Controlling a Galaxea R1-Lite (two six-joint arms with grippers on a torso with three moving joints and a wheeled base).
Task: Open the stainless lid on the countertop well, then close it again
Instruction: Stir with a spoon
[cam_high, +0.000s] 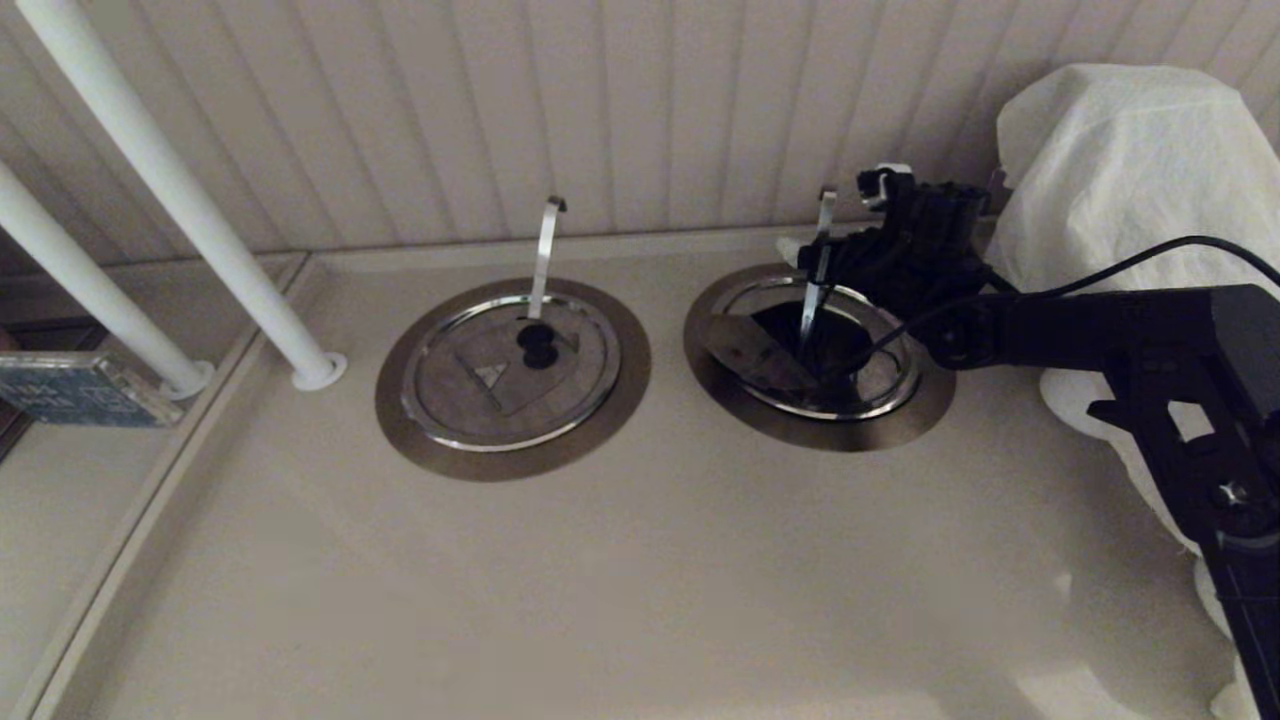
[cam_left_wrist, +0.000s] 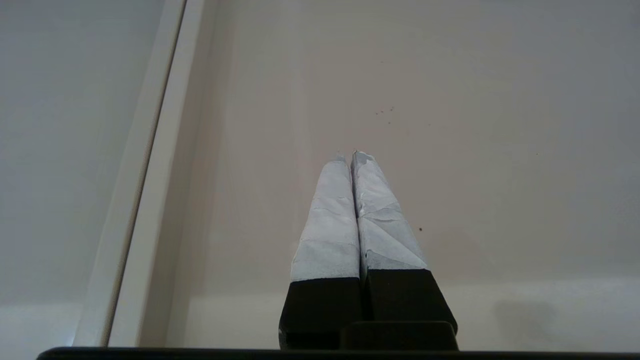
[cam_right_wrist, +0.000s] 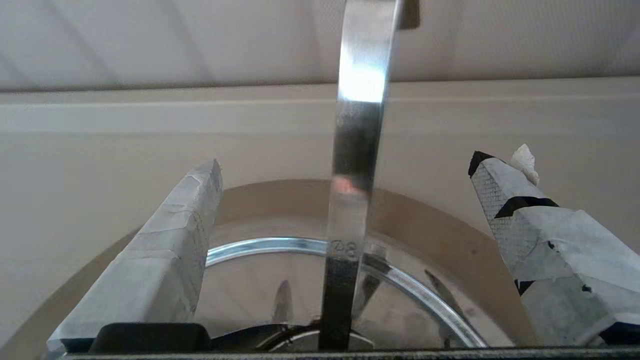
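Note:
The stainless lid (cam_high: 882, 378) lies in the right-hand countertop well (cam_high: 825, 432). A dark wedge-shaped gap (cam_high: 800, 335) shows in it, and a flat steel section (cam_high: 750, 355) lies to the gap's left. A flat steel utensil handle (cam_high: 824, 240) stands up from the lid. My right gripper (cam_high: 838, 215) hovers at the well's back edge, open, its taped fingers either side of the handle (cam_right_wrist: 357, 150) without touching it. The wrist view shows the lid's shiny surface (cam_right_wrist: 245, 295) and the well's steel ring (cam_right_wrist: 430, 225) below. My left gripper (cam_left_wrist: 350, 156) is shut and empty over bare beige counter, outside the head view.
A second steel lid (cam_high: 470, 400) with a black knob (cam_high: 538, 345) and its own handle (cam_high: 546, 245) sits closed in the left well. Two white posts (cam_high: 190, 210) rise at the left, and a white cloth-covered object (cam_high: 1130, 170) stands at the right. The panelled wall runs close behind.

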